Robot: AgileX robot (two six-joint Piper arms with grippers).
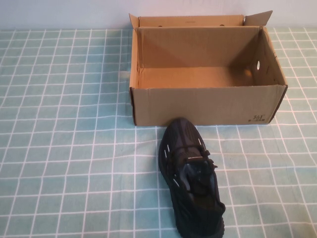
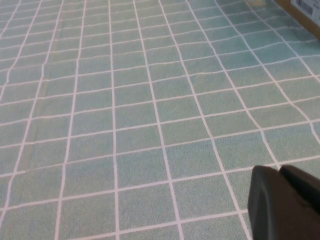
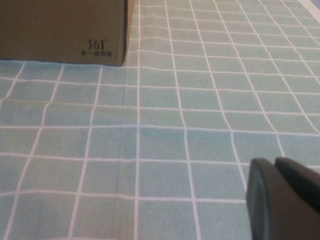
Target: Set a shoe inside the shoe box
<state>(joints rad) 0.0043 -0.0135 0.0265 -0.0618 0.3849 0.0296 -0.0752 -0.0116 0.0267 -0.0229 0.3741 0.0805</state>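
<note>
The black mesh shoe (image 1: 190,178) lies on the table in front of the shoe box, toe toward the box, heel at the near edge. The brown cardboard shoe box (image 1: 203,106) stands open and empty at the back centre; its printed corner shows in the right wrist view (image 3: 60,30), and a corner shows in the left wrist view (image 2: 305,7). Neither arm shows in the high view. My left gripper (image 2: 279,170) hangs over bare cloth, fingers together, holding nothing. My right gripper (image 3: 274,162) hangs over cloth right of the box, fingers together, holding nothing.
A green tablecloth (image 1: 59,148) with a white grid covers the table. The box's small flaps stand up at its back corners.
</note>
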